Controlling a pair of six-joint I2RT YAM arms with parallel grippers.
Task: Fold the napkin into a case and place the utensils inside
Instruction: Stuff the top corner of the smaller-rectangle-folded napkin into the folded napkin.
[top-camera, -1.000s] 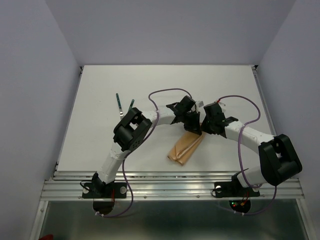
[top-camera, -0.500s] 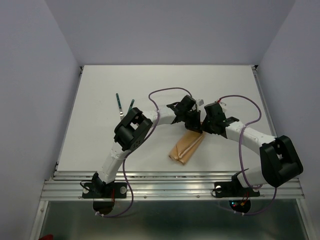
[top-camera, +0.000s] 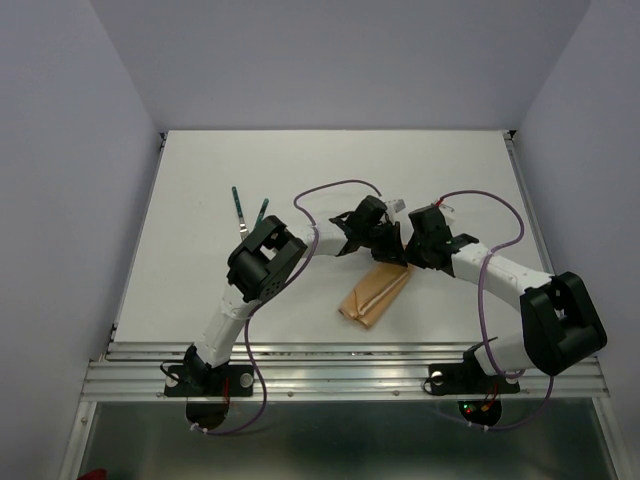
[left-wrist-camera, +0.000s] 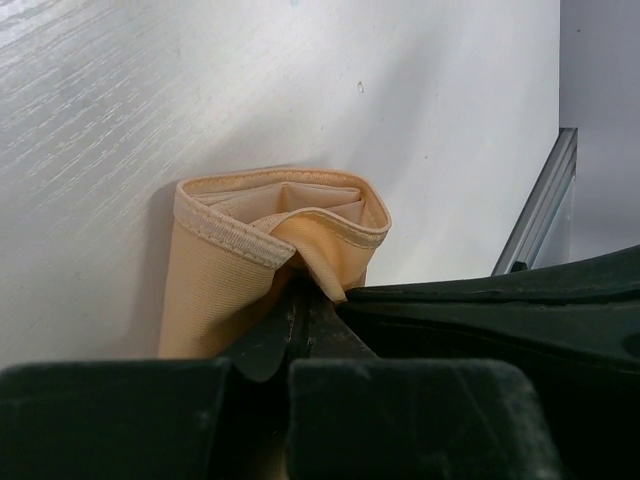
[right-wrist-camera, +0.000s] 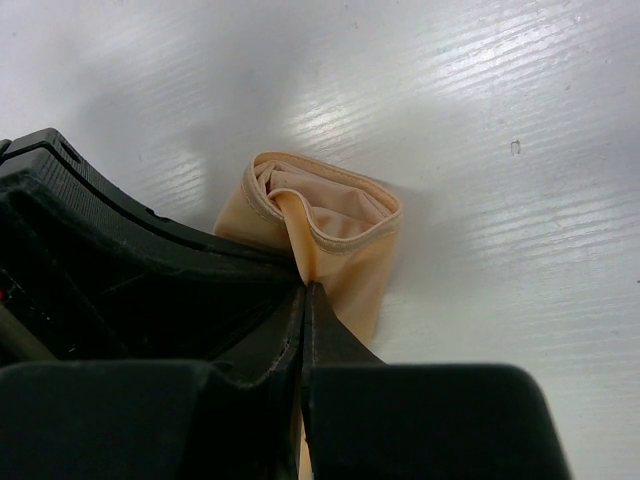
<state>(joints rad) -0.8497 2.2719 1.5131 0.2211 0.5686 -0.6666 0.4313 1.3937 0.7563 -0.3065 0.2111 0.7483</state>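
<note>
Peach case (top-camera: 375, 293) lies 1–7 o'clock; left pincer (left-wrist-camera: 300, 300), right pincer (right-wrist-camera: 303, 290) clamped tight on its mouth; I see utensils (top-camera: 237, 205) at 10, nearer left.

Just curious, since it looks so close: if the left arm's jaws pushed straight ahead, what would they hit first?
The folded napkin: the shut jaws are pinching its open rim. Beyond it, probably the table.

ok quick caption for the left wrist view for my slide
Left gripper, shut, pinching the rim at the open end of the folded peach napkin on the white table.
</note>
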